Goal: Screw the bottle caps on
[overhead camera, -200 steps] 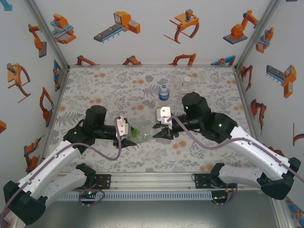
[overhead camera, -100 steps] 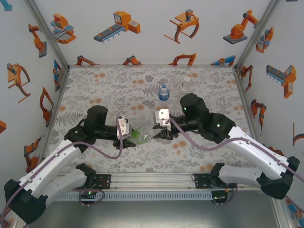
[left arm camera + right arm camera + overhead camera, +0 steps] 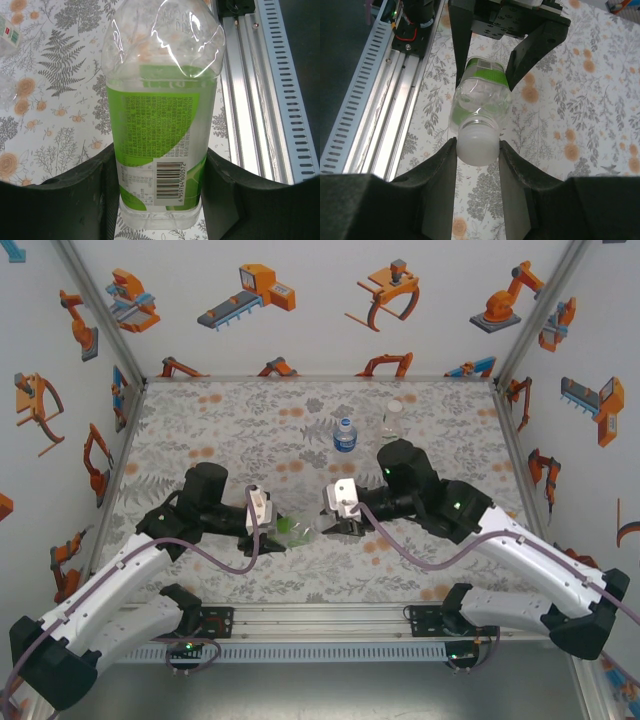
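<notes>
While the left gripper [image 3: 160, 197] clamps the green-labelled bottle [image 3: 157, 125], the right gripper [image 3: 476, 167] pinches its white cap [image 3: 477, 144]. The blue-labelled bottle [image 3: 344, 434] and a taller clear bottle [image 3: 391, 421] stand farther back.

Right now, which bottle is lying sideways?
The green-labelled bottle, held horizontal by the left gripper, its cap in the right gripper; the blue-labelled bottle and taller bottle stand upright farther back.

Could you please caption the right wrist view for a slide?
Right claw closed on the white cap of the green-labelled bottle, which the left claw holds.
</notes>
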You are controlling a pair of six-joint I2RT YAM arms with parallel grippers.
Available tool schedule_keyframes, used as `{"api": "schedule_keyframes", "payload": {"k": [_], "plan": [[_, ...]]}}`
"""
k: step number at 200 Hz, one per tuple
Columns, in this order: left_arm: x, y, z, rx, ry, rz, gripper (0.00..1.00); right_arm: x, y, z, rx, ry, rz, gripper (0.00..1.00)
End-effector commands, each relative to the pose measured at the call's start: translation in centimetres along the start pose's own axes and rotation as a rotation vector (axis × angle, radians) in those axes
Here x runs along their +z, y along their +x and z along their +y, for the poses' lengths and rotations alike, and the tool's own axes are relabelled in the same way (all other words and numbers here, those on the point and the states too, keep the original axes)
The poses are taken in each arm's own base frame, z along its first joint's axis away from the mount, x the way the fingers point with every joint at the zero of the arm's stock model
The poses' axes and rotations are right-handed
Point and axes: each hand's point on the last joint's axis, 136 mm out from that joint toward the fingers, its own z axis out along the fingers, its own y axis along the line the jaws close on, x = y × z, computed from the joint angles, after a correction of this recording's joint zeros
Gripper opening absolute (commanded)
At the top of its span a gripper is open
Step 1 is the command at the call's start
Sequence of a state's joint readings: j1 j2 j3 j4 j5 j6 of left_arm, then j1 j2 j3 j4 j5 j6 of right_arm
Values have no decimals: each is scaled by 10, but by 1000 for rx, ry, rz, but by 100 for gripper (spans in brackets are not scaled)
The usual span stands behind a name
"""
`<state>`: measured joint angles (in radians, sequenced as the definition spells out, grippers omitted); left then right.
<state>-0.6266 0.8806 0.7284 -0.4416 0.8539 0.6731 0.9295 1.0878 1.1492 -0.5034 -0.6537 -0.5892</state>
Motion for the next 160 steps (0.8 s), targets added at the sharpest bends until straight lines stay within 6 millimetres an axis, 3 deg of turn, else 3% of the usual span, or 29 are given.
{"api": "schedule_keyframes", "payload": {"k": [1,43,93,160], "plan": [[-4,-24,-5,64,37,-89,0,11,9,-6,139,8,42,0],[-4,-22,1,50,7,-76,0,18,21,-21,432,113,39,0],[-5,-18,10,34,-45,-46,0,17,48,-48,996,341,43,0],[-3,-12,19,14,-77,-7,0,12,91,-42,1679,538,111,0]]}}
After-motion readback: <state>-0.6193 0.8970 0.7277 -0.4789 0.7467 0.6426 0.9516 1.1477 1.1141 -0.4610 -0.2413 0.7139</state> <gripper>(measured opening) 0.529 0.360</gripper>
